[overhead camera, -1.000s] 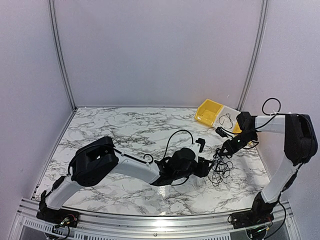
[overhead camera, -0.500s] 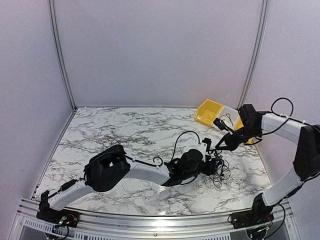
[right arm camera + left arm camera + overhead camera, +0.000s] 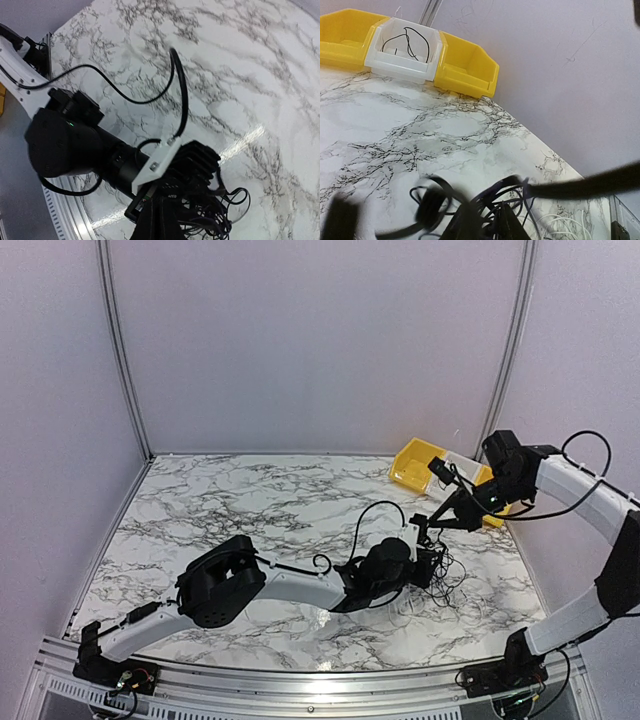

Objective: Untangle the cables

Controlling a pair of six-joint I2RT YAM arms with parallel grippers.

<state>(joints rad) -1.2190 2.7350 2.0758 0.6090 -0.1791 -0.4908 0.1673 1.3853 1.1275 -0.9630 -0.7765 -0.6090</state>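
The cables [image 3: 447,578] lie as a loose black tangle on the marble table [image 3: 250,500], right of centre. My left gripper [image 3: 431,559] reaches into the tangle from the left. In the left wrist view its fingers [image 3: 470,225] stand close together with bunched strands [image 3: 520,200] between them. My right gripper [image 3: 436,524] hangs just above the tangle, shut on a thin strand that runs down into the heap. In the right wrist view its fingers [image 3: 161,215] are pressed together over the tangle [image 3: 220,222] and the left wrist's camera mount.
At the back right stands a row of bins: a yellow bin [image 3: 418,464], then a white bin [image 3: 458,472] holding one black cable [image 3: 407,42], then another yellow bin [image 3: 467,67]. White wires [image 3: 565,225] lie beside the tangle. The right wall is close.
My left arm slid right into the tangle and its jaws narrowed onto the strands. My right gripper shut on a strand and rose up.
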